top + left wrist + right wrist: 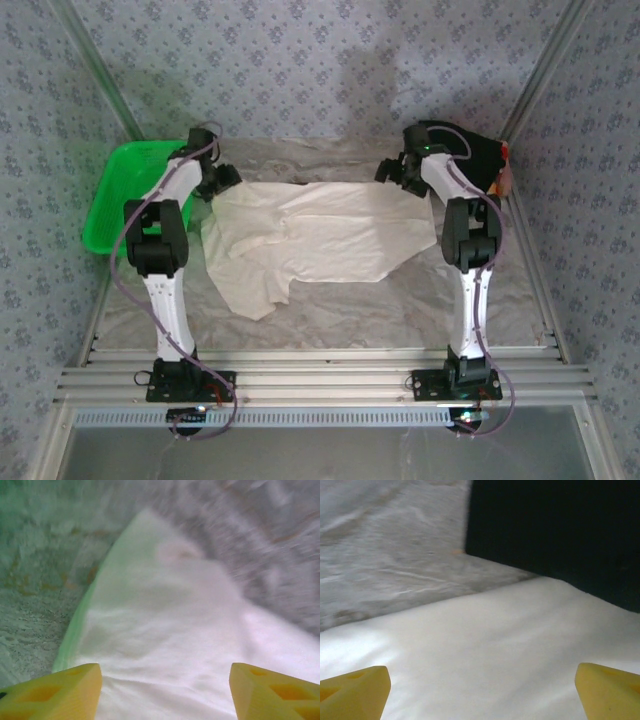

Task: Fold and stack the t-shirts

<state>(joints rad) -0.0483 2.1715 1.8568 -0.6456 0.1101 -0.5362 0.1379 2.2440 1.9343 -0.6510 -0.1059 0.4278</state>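
Left gripper (222, 182) poised over the far left corner of the off-white t-shirt (320, 240), right gripper (392, 170) over its far right corner. Shirt spread mostly flat on the grey table cover (400, 310), lying between the two tools and stretching nearward from both, with one rumpled flap trailing toward the left arm's base.

From the left wrist, blurred: yellow fingers (60, 692) of the left gripper (164, 672) standing apart and clamped on nothing. Pale cloth (165, 615) directly below and ahead of the tips, its edge running off to their left, with bare table cover (280, 545) beyond.

From the right wrist: right gripper (482, 672) with fingers (355, 690) spread wide, nothing held. Off-white cloth (485, 630) smooth beneath and just ahead. Black t-shirt (560, 535) further ahead and to the right, meeting the pale cloth's far edge. From above, black t-shirt (475, 160) bunched just to the right of that gripper.

Green plastic basket (115, 200) to the left of the left gripper.
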